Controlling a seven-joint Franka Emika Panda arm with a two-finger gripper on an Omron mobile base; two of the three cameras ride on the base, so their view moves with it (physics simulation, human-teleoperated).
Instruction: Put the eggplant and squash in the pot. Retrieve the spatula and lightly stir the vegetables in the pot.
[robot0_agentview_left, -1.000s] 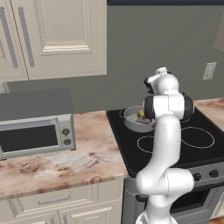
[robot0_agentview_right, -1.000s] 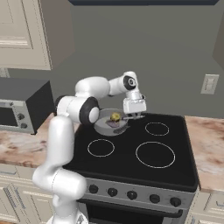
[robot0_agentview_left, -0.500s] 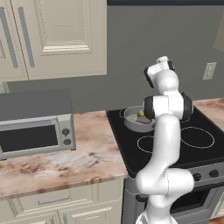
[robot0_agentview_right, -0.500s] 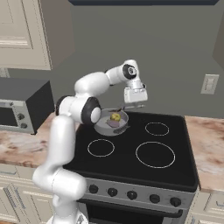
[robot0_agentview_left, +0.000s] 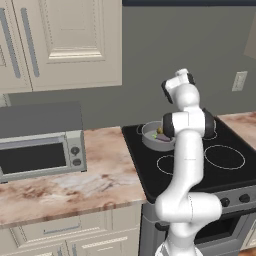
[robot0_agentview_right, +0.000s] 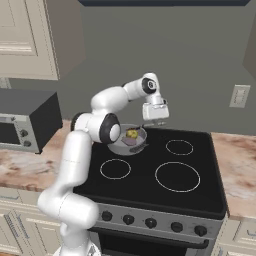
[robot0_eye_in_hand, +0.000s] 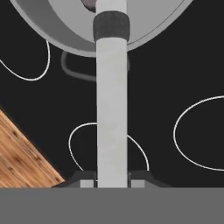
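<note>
The grey pot (robot0_agentview_right: 116, 145) sits on the stove's back left burner, with the yellow-green squash (robot0_agentview_right: 132, 133) and the purple eggplant (robot0_agentview_right: 129, 142) lying inside it. The left base view shows the pot (robot0_agentview_left: 149, 135) partly behind the arm, the squash (robot0_agentview_left: 160, 131) peeking out. My gripper (robot0_agentview_right: 154, 114) hangs just above and right of the pot. In the hand view the gripper (robot0_eye_in_hand: 112, 180) is shut on the pale spatula handle (robot0_eye_in_hand: 112, 109), which runs down to a dark collar over the pot rim (robot0_eye_in_hand: 52, 37). The blade end is hidden.
The black stovetop (robot0_agentview_right: 200, 180) carries white burner rings (robot0_agentview_right: 177, 176). A microwave (robot0_agentview_left: 40, 150) stands on the marble counter (robot0_agentview_left: 75, 190) to the left. Cabinets (robot0_agentview_left: 65, 40) hang above, and an outlet (robot0_agentview_right: 240, 96) is on the wall at right.
The hand has risen from close over the pot to a higher spot above its right side, still carrying the spatula. The vegetables stay in the pot.
</note>
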